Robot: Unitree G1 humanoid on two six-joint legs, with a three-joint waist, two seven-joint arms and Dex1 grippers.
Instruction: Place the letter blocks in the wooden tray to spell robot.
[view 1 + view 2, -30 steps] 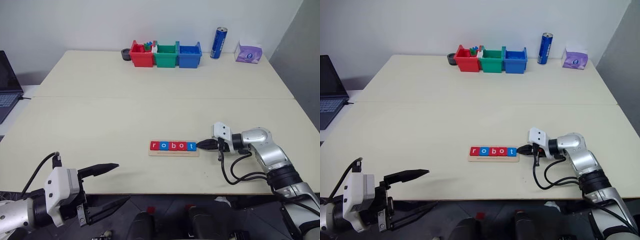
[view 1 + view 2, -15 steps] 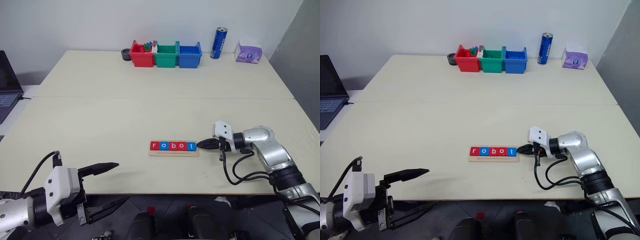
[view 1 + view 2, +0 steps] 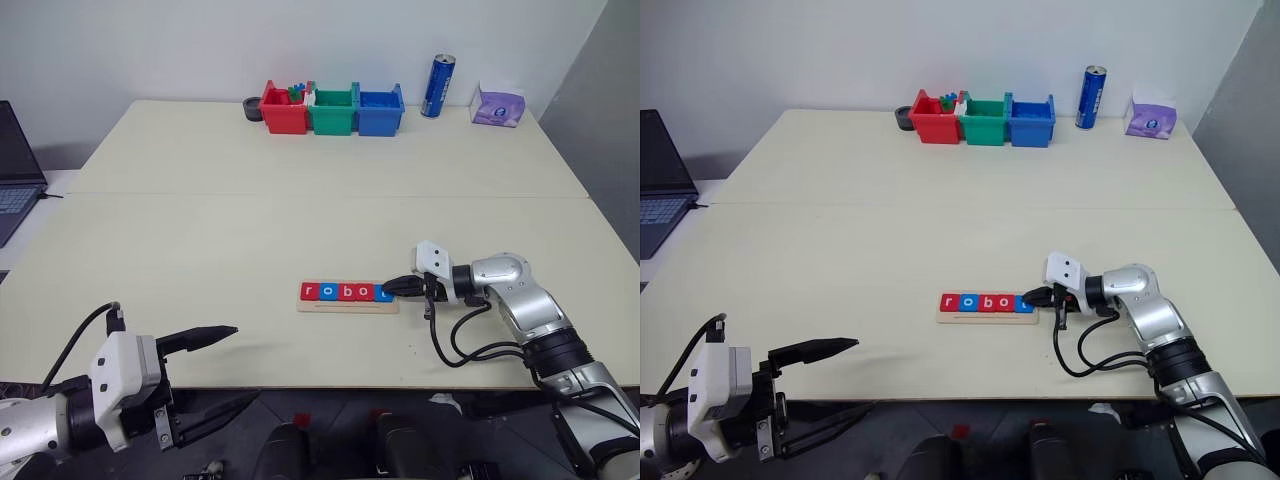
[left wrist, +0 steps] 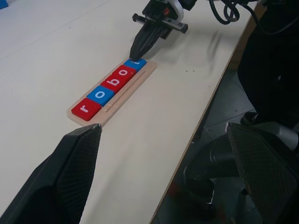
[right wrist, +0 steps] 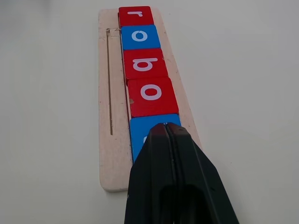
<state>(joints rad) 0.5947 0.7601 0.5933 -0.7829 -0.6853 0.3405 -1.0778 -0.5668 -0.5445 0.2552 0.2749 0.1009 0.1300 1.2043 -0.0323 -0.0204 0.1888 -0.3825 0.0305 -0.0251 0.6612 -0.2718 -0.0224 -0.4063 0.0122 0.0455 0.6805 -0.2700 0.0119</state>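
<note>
Five blocks (image 3: 345, 291) are sitting in a row in the tray (image 3: 347, 304), reading r-o-b-o then a blue tile, near the front edge of the table (image 3: 300, 200). The right gripper (image 3: 390, 288), fingers pressed together and holding nothing, is coming in from 3 o'clock with its tip over that last blue block (letter covered). The left gripper (image 3: 225, 368) is hovering at 8 o'clock off the table edge, fingers spread apart, empty

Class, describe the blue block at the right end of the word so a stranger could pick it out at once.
Near the table's front edge lies the wooden tray holding five letter blocks. The last block on the robot's right is blue; unlike its red neighbour, it sits under the shut right gripper's tip.
</note>
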